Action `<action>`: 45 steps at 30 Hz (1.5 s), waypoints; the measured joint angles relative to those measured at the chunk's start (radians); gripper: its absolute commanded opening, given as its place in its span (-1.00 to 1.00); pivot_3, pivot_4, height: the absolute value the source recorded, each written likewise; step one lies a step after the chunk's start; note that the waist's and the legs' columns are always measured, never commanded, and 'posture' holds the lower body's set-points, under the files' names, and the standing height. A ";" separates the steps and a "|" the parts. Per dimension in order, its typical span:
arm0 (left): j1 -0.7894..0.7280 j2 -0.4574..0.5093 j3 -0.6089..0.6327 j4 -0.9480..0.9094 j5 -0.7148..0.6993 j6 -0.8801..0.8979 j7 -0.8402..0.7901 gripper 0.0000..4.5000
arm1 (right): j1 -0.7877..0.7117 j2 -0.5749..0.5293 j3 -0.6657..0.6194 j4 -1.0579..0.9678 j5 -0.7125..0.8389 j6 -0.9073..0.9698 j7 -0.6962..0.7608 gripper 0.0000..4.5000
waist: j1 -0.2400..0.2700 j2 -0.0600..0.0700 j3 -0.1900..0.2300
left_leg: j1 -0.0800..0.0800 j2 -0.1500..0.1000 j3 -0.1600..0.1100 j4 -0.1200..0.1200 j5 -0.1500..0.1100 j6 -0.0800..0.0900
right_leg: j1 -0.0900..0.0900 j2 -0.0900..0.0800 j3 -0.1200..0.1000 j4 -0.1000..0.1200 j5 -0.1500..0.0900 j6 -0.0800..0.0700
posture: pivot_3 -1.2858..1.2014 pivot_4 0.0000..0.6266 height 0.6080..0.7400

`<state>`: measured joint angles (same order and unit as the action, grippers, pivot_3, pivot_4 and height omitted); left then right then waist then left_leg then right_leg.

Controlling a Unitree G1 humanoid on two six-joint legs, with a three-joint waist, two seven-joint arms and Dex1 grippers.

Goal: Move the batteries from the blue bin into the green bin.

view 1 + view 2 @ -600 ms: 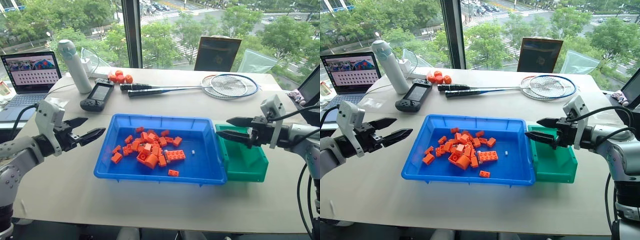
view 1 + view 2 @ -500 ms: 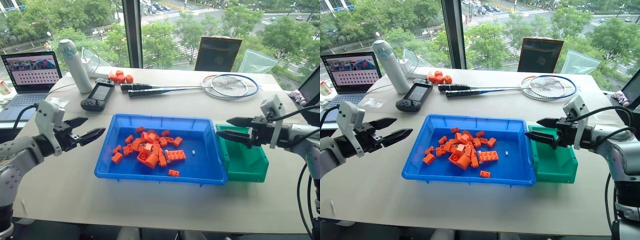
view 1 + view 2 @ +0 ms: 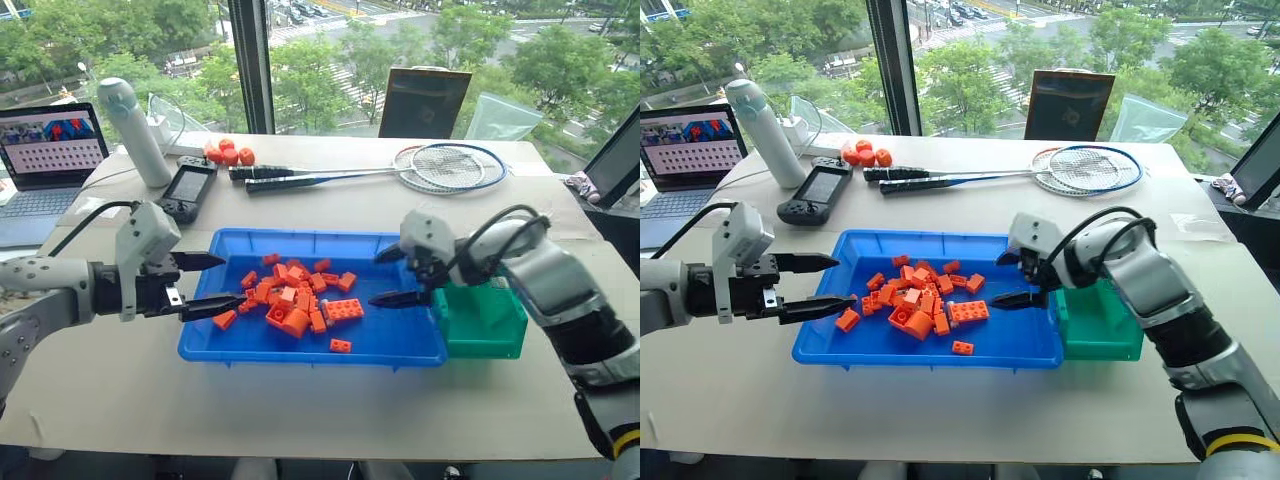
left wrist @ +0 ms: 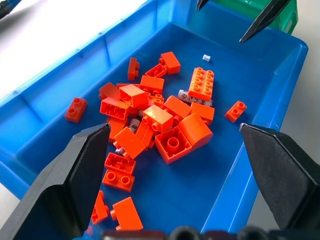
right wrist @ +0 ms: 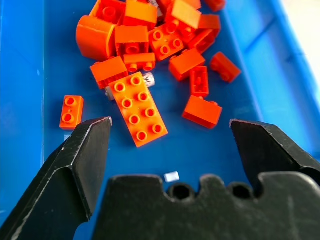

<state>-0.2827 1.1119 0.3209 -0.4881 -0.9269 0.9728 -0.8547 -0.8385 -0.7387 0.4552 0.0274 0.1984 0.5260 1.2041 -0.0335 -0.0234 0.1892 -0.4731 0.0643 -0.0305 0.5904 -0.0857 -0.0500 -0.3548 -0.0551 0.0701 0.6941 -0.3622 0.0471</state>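
Observation:
The blue bin [image 3: 300, 236] lies mid-table with a heap of orange bricks [image 3: 295, 300] inside. One grey battery [image 4: 192, 97] lies beside the large flat brick, and another battery [image 4: 133, 120] is half buried in the heap. The battery by the flat brick [image 5: 148, 78] peeks out from under the bricks. The green bin [image 3: 490, 320] touches the blue bin's right end. My left gripper [image 3: 228, 282] hovers open over the blue bin's left edge, holding nothing. My right gripper [image 3: 375, 279] hangs open and empty over the bin's right part, pointing left toward the bricks.
A tiny white scrap [image 5: 171, 176] lies on the blue bin's floor. Behind the bins lie two badminton rackets [image 3: 450, 168], a handheld game console [image 3: 185, 190], a white bottle [image 3: 135, 130], small orange balls [image 3: 225, 152] and a laptop [image 3: 45, 150].
My right gripper has swung left from above the green bin to over the blue bin. My left gripper has moved right to the bin's left edge. The camera view has also shifted.

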 measured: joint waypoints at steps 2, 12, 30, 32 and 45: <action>0.003 0.000 0.012 -0.021 -0.021 0.013 0.002 1.00 | -0.013 0.027 0.035 0.040 -0.031 -0.040 0.028 0.97 | 0.008 0.000 0.001 | -0.001 0.000 0.000 0.000 0.000 0.000 | 0.000 0.000 0.000 0.000 0.000 0.000 | 0.03 -0.52 0.52; 0.059 0.023 0.058 -0.093 -0.062 0.039 -0.005 1.00 | -0.062 0.141 0.120 0.279 -0.191 -0.259 0.128 0.64 | 0.016 0.000 0.001 | 0.001 0.001 0.000 0.000 0.001 -0.001 | 0.000 0.001 -0.001 0.002 0.000 0.000 | 0.03 -0.52 0.52; 0.002 0.019 0.042 -0.085 -0.044 0.013 0.015 1.00 | -0.220 0.088 0.022 0.395 -0.359 -0.331 0.006 -0.39 | 0.014 0.000 0.002 | 0.003 0.001 0.000 -0.001 0.001 -0.002 | 0.001 0.001 -0.001 0.002 0.000 -0.001 | 0.03 -0.52 0.52; -0.017 0.011 0.033 -0.083 -0.043 0.010 0.019 1.00 | -0.229 0.104 0.021 0.466 -0.397 -0.362 -0.058 -0.39 | 0.015 0.000 0.002 | 0.003 0.001 0.000 -0.001 0.001 -0.002 | 0.001 0.001 -0.001 0.002 0.000 -0.001 | 0.03 -0.52 0.52; -0.006 0.001 0.025 -0.088 -0.053 0.012 0.039 1.00 | -0.215 0.159 -0.008 0.507 -0.405 -0.387 -0.041 0.99 | 0.015 0.000 0.002 | 0.001 0.001 0.000 0.000 0.001 -0.002 | -0.001 0.001 -0.001 0.003 0.000 -0.001 | 0.03 -0.52 0.52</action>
<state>-0.2891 1.1128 0.3461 -0.5762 -0.9800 0.9849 -0.8153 -1.0532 -0.5799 0.4468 0.5345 -0.2069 0.1394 1.1633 -0.0183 -0.0234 0.1914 -0.4721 0.0652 -0.0304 0.5901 -0.0850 -0.0523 -0.3553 -0.0546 0.0694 0.6969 -0.3617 0.0463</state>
